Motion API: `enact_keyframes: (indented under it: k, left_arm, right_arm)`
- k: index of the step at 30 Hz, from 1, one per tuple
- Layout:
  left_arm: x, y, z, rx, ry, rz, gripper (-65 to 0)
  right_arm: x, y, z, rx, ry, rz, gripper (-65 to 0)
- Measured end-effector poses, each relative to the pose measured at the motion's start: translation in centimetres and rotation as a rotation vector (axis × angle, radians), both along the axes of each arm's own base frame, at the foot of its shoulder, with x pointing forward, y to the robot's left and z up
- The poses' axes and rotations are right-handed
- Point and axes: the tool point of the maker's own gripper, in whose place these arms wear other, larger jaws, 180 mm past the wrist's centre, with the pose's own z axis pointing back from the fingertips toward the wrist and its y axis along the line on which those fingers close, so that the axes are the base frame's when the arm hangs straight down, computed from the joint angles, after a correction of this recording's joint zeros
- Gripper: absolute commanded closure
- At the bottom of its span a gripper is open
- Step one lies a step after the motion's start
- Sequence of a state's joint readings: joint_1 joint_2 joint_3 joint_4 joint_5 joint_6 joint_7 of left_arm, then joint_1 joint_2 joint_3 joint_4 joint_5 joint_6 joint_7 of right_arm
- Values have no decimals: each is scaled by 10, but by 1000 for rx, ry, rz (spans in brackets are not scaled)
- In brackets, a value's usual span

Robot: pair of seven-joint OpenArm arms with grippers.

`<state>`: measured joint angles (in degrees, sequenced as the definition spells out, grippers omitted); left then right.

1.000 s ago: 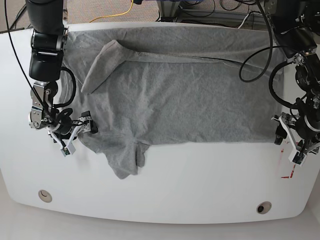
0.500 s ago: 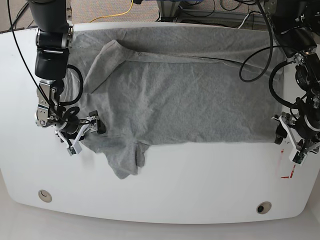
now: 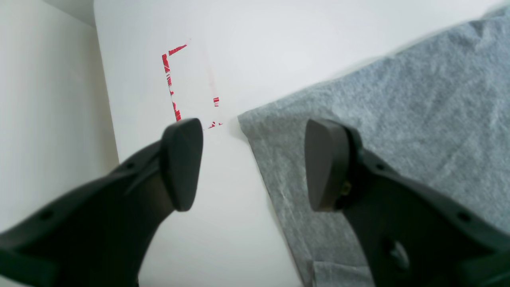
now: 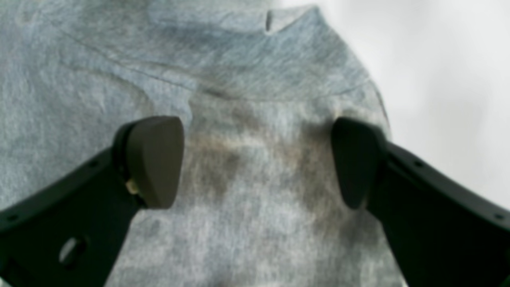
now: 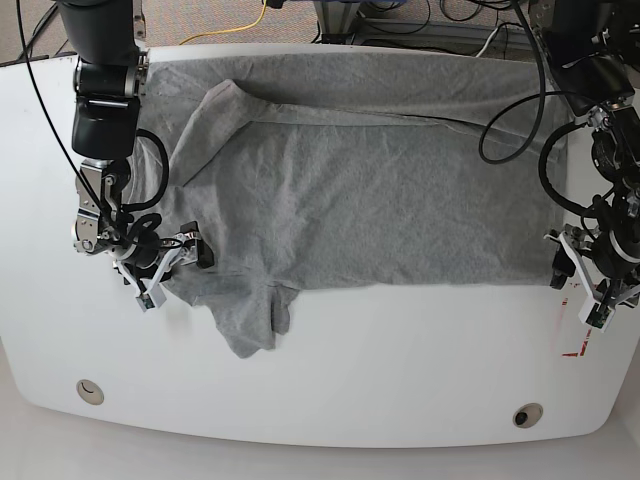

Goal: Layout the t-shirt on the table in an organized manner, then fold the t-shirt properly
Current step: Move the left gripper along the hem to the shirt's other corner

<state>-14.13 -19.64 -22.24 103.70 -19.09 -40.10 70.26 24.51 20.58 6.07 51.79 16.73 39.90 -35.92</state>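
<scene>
The grey t-shirt (image 5: 370,200) lies spread across the white table (image 5: 400,380), lettering hidden. One sleeve (image 5: 205,130) is folded over at the upper left. The other sleeve (image 5: 250,320) hangs toward the front. My right gripper (image 5: 172,270) is open at the shirt's left edge. In the right wrist view it (image 4: 257,163) hovers low over the grey fabric (image 4: 239,79) with nothing between its fingers. My left gripper (image 5: 575,292) is open at the shirt's right corner. In the left wrist view it (image 3: 253,163) straddles the hem corner (image 3: 243,119), one finger over bare table.
A red dashed marking (image 5: 572,330) (image 3: 171,79) sits near the table's right edge beside my left gripper. Two round grommet holes (image 5: 90,391) (image 5: 527,414) lie along the front. Black cables (image 5: 510,120) loop over the shirt's upper right. Bare tabletop runs along the front.
My right gripper has slid rightward and slightly down onto the shirt's left edge near the front sleeve. The left arm and the shirt have not moved.
</scene>
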Motion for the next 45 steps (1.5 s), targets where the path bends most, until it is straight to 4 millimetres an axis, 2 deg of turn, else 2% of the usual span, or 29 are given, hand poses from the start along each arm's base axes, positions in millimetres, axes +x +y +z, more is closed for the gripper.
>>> enact_keyframes:
  k: [5, 9, 12, 14, 19, 22, 26, 35, 41, 45]
  left_arm:
    - [-6, -7, -10, -15, 19, -6, -379]
    - [-22, -15, -24, -10, 53, -22, -379]
    - [-29, -15, -31, -5, 73, -23, -379]
    - [-31, -15, -33, -3, 80, -21, -379]
    - [-26, -25, -30, -55, 20, -41, -379]
    - [-32, -23, -37, -60, 38, -32, -379]
    - [-35, -17, -40, -43, 54, -12, -379]
    - [-33, -20, -35, -51, 35, -23, -379]
    - [-33, -20, -35, -51, 36, -21, -379]
    - [-33, -20, -35, -53, 34, -23, -379]
  right_arm:
    - [-9, -5, 6, -58, 29, 25, -547]
    - [-13, -20, 40, -108, -50, -4, -547]
    - [-21, -30, 55, -157, -80, -12, -547]
    - [-24, -31, 57, -175, -81, -13, -547]
    - [-25, -21, 49, -125, -89, -16, -547]
    - [-20, -20, 41, -66, -98, -43, -547]
    - [-13, -34, 29, -37, -68, -91, -547]
    - [18, -70, 25, 90, -128, -244, -553]
    - [17, -83, 8, 151, -105, -322, -553]
    - [12, -81, -1, 146, -81, -321, -553]
